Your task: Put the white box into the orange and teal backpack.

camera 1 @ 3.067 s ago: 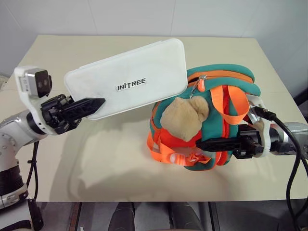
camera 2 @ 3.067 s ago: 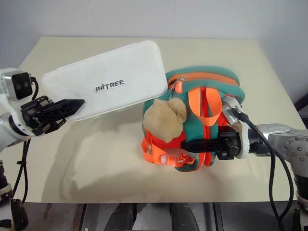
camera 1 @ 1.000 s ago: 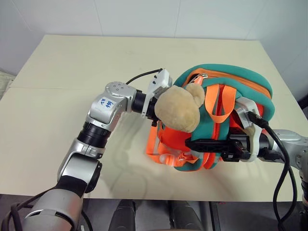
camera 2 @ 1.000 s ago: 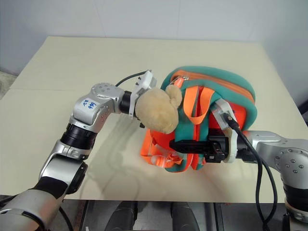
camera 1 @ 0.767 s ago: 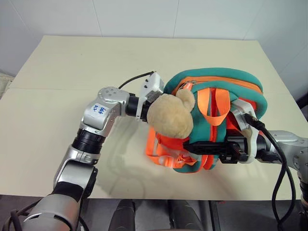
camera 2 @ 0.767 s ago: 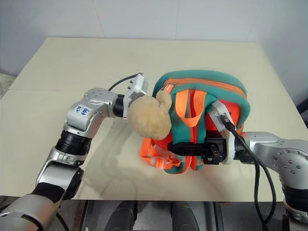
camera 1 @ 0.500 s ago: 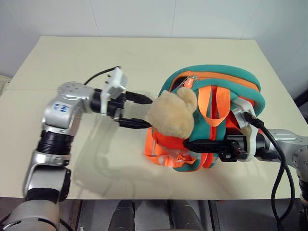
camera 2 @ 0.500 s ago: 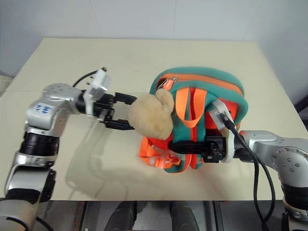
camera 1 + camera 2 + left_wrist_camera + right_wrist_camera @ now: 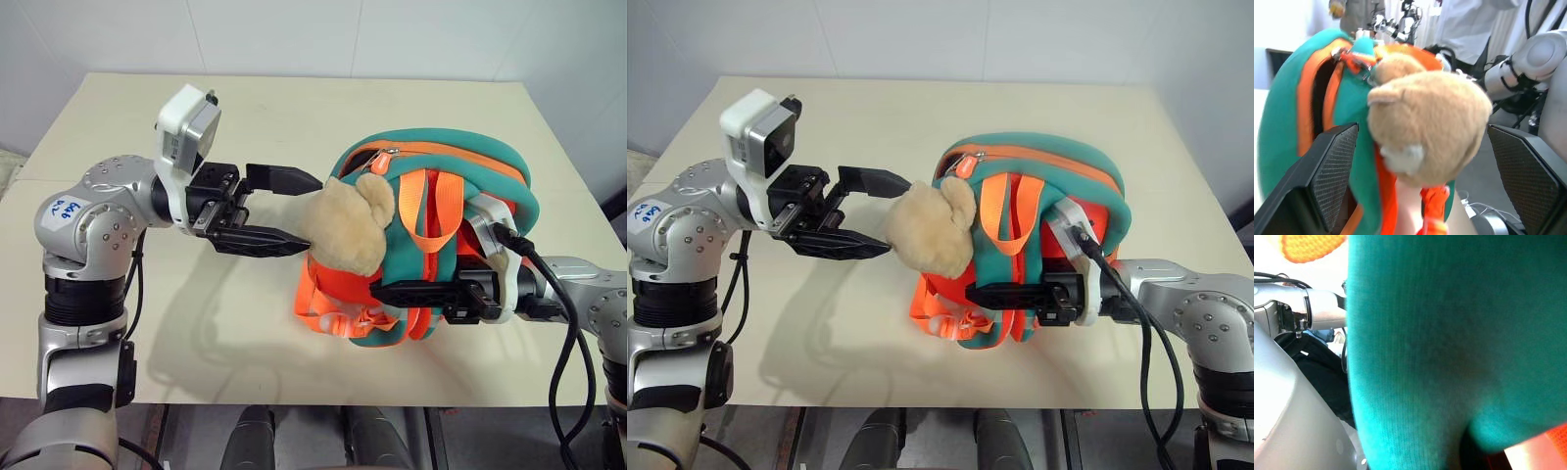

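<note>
The box is not to be seen on the counter [image 9: 147, 323] or in either claw, so it seems to be already inside the backpack [image 9: 431, 245], which stands upright near the middle of the counter; I cannot confirm this, because its inside is hidden. The left claw [image 9: 294, 211] is wide and empty, level, its tips just beside the plush toy [image 9: 348, 225] on the front of the backpack. The right claw [image 9: 392, 291] is narrow and appears to pinch a teal strap low on the front. The step in hand looks like closing the zipper. The next move probably calls for the left claw to close on the plush toy and pull the zipper closed, while the right claw keeps holding the backpack. The head views show both arms and the whole backpack. The left wrist view shows a dark gap [image 9: 1317, 105] at the opening beside the orange edging, and the toy between the fingers [image 9: 1334, 171].
</note>
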Action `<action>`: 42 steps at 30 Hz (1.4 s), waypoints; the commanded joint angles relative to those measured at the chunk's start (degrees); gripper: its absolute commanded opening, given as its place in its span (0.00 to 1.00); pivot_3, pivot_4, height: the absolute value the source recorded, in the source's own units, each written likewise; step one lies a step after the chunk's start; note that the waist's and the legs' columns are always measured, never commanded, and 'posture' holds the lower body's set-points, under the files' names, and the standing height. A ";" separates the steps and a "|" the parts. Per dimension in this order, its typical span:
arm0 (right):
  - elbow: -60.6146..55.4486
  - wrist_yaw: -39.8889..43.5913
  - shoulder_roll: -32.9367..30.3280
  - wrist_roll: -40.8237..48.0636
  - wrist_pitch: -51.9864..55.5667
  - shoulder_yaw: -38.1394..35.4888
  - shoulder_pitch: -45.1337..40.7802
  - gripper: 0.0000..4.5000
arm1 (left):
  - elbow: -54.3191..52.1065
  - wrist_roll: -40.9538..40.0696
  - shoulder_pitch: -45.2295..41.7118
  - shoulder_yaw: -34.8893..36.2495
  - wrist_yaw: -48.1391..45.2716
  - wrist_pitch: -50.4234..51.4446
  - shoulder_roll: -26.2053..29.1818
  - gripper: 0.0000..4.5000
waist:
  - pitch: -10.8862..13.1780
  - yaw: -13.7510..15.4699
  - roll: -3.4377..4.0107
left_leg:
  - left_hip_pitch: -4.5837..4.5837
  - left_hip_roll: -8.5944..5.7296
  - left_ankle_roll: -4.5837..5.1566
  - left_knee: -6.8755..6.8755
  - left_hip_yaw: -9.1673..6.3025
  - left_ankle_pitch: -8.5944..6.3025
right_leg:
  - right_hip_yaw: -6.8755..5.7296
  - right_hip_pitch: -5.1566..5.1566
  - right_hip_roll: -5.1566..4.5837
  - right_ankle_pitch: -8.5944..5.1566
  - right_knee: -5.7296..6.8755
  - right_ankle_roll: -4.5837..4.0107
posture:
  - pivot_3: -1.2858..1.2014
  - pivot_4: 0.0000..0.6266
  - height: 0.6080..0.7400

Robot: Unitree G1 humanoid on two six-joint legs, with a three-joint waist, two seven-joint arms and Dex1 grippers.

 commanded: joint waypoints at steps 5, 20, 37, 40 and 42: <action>-0.58 0.74 1.11 -0.21 -0.51 0.09 -0.85 0.00 | -2.01 2.02 -1.05 -3.63 5.88 -2.18 -3.14 0.96 | 0.00 0.11 0.00 | 0.00 -0.01 0.00 0.02 0.00 0.00 | 0.00 0.01 0.00 0.00 -0.01 0.00 | 0.52 0.24 1.00; -1.66 -0.46 1.54 0.23 -0.83 -0.66 0.81 0.00 | 7.04 3.52 -3.57 0.77 0.52 -5.85 5.92 0.08 | 0.00 -0.05 0.00 | 0.00 -0.01 0.00 0.00 0.00 0.00 | 0.00 0.00 0.00 0.00 -0.02 0.00 | 0.52 0.24 1.00; -3.82 -6.46 4.26 1.37 -2.25 -0.92 2.38 0.00 | 22.66 18.67 10.66 -13.02 -9.36 -14.94 10.11 0.08 | -0.01 -0.88 0.01 | -0.05 0.01 0.00 -0.13 0.01 0.00 | 0.00 -0.05 -0.01 -0.02 -0.07 -0.05 | 0.52 0.24 1.00; -4.40 -8.96 5.70 -0.98 -3.82 -0.54 2.03 0.00 | 19.18 17.51 13.43 -10.96 -6.94 -16.23 7.22 0.08 | -0.01 -0.91 0.01 | -0.03 0.03 0.00 -0.15 0.01 0.00 | 0.01 -0.07 -0.01 -0.02 -0.05 -0.05 | 0.52 0.24 1.00; -4.94 -9.89 6.17 -3.33 -5.26 -0.27 1.79 0.00 | 16.88 16.53 14.11 -9.01 -5.41 -16.47 6.40 0.08 | -0.01 -0.93 0.01 | -0.04 0.04 0.00 -0.14 0.00 0.00 | 0.01 -0.08 0.00 -0.02 -0.02 -0.05 | 0.52 0.24 1.00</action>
